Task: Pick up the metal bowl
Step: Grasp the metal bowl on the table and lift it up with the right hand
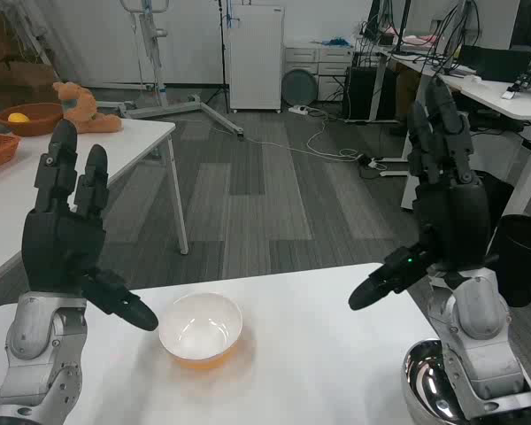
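Both silver forearms rise from the bottom edge of the head view, one at each side of the tabletop (319,354), with their black hands raised above it. The left hand (66,243) stands over the tabletop's near left part, back toward the camera, fingers upright and slightly apart, thumb jutting down and inward toward the tabletop's middle; it holds nothing. The right hand (442,208) is lifted over the tabletop's near right corner, fingers upright and close together, thumb stretched inward and down; it holds nothing either. Neither hand touches the tabletop.
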`<state>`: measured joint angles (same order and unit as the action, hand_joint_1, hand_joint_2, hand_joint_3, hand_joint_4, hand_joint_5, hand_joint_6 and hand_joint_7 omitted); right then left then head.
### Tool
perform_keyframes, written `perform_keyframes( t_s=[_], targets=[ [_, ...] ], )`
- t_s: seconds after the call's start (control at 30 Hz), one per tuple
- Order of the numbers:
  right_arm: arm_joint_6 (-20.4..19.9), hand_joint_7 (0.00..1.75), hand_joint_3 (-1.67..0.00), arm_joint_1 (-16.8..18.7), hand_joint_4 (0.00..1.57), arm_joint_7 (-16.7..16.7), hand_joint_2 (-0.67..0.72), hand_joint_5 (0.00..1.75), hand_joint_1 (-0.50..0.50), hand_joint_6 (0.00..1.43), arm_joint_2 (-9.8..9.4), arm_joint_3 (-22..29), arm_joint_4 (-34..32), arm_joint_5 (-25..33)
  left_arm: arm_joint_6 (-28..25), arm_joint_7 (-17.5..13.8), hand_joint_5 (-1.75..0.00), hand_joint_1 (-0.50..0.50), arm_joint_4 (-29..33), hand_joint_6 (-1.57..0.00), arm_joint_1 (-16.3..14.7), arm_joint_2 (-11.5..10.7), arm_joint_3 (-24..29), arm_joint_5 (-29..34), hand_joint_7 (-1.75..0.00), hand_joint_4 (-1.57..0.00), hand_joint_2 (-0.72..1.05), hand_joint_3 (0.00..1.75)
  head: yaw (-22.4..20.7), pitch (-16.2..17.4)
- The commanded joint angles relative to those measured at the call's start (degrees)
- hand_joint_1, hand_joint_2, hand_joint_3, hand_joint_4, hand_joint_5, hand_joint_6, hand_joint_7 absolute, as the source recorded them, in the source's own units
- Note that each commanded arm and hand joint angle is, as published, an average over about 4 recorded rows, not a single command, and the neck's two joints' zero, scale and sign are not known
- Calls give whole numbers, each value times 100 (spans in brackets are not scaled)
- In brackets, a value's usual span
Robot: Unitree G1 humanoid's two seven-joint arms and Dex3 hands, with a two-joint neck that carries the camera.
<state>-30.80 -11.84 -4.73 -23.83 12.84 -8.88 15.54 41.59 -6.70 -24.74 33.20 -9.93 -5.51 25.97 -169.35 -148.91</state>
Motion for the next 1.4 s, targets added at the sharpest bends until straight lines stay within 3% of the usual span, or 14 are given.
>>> perform_keyframes(
  t_s=[0.03,0.17,0.57,0.87,1.0,1.1,1.4],
  targets=[
    [77,0,0,-934,0,239,60,0,-38,0,-688,-510,4,-186,992,731,0,-50,5,0,-54,-124,-413,-215,0,0,-52,0,-207,-53],
    [28,0,0,-934,0,216,66,0,-38,0,-689,-543,16,-123,992,731,0,-50,31,0,-66,-117,-405,-215,0,0,-55,0,-112,-36],
    [17,0,0,-925,0,221,66,0,-38,0,-650,-589,27,-112,992,731,0,-50,40,0,-68,-115,-431,-215,0,0,-55,0,-35,44],
    [170,0,0,-868,0,407,60,0,-38,0,-632,-466,27,-42,992,731,0,-50,14,0,-77,-111,-416,-215,0,0,-55,0,471,362],
    [529,0,0,-271,0,1012,60,0,-38,0,-678,-148,38,911,992,709,0,-50,-28,0,-128,-89,-394,-193,0,0,-55,2,788,615],
    [757,0,0,404,0,1326,60,0,-38,0,-494,380,-135,1516,992,679,0,-50,-48,0,-193,-91,-299,-145,0,0,-55,2,953,770],
    [1559,0,0,1408,0,1611,60,0,-38,0,159,1806,-1093,1610,992,679,0,-50,-276,0,-187,-168,-77,53,0,0,-55,0,1356,1339]
  ],
)
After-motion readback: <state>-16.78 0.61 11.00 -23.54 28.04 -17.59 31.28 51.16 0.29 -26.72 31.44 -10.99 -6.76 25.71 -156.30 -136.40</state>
